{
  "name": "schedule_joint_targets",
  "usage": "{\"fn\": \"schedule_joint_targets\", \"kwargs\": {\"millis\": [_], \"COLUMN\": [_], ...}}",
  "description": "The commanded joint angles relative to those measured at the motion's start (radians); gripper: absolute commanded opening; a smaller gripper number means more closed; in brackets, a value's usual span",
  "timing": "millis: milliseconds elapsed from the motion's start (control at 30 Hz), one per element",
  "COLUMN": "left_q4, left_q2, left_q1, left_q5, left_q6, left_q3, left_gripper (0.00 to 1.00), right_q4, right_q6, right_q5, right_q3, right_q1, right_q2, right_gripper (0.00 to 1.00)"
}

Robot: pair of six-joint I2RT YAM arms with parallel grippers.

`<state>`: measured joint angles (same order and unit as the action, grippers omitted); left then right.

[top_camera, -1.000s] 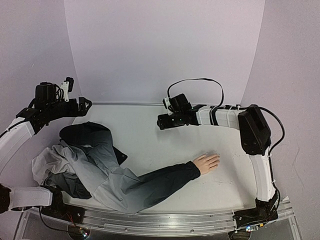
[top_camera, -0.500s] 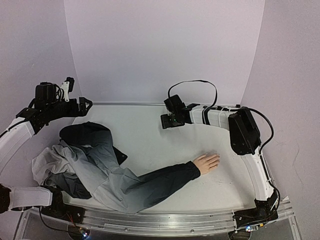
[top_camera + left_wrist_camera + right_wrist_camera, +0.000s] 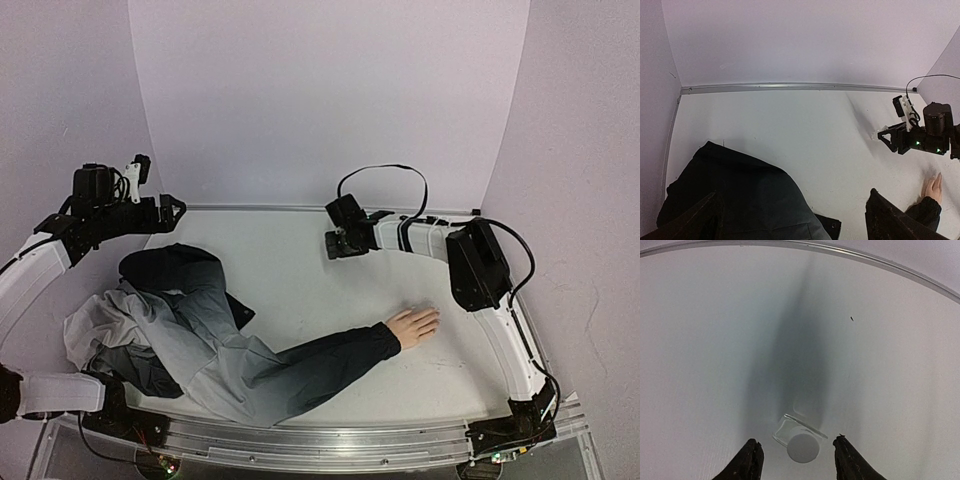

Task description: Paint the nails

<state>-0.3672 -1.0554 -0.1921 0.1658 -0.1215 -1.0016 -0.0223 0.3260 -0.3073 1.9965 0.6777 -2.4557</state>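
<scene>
The pale mannequin hand (image 3: 415, 325) lies flat on the table at the end of a dark sleeve (image 3: 330, 358); its nails are too small to make out. It also shows in the left wrist view (image 3: 932, 186). My right gripper (image 3: 336, 245) hangs over the far middle of the table, well behind the hand. In the right wrist view it (image 3: 797, 462) is open, with a small clear bottle with a white cap (image 3: 802, 444) standing on the table between its fingertips (image 3: 751, 460). My left gripper (image 3: 170, 210) is open and empty at the far left, above the jacket.
A grey and black jacket (image 3: 170, 330) lies crumpled over the left half of the table, its sleeve reaching to the hand. A metal strip (image 3: 250, 207) runs along the back wall. Lilac walls close the table on three sides.
The right arm's elbow has swung left, and its gripper has shifted slightly right and tipped down toward the table. The left arm, jacket and hand have not moved.
</scene>
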Motion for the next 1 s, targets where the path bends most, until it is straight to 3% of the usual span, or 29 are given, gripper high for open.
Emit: {"fn": "schedule_joint_targets", "kwargs": {"millis": [0,333,633,800,967], "left_q4": [0.024,0.023,0.025,0.027,0.057], "left_q2": [-0.002,-0.013,-0.015,-0.028,-0.04], "left_q1": [-0.006,-0.006,-0.005,-0.005,-0.006], "left_q5": [0.018,0.026,0.033,0.037,0.046], "left_q6": [0.012,0.002,-0.011,-0.025,-0.068], "left_q3": [-0.053,-0.053,-0.052,-0.055,-0.05], "left_gripper": [1.0,1.0,0.99,0.99,0.99], "right_q4": [-0.014,-0.014,-0.014,-0.016,-0.015], "right_q6": [0.014,0.013,0.005,0.0,0.002], "right_q5": [-0.021,-0.001,0.027,0.041,0.085], "right_q3": [0.063,0.086,0.103,0.11,0.012], "right_q1": [-0.011,-0.017,-0.02,-0.02,-0.018], "right_q2": [-0.02,-0.036,-0.042,-0.031,0.086], "right_gripper": [0.48,0.39,0.15,0.06,0.0]}}
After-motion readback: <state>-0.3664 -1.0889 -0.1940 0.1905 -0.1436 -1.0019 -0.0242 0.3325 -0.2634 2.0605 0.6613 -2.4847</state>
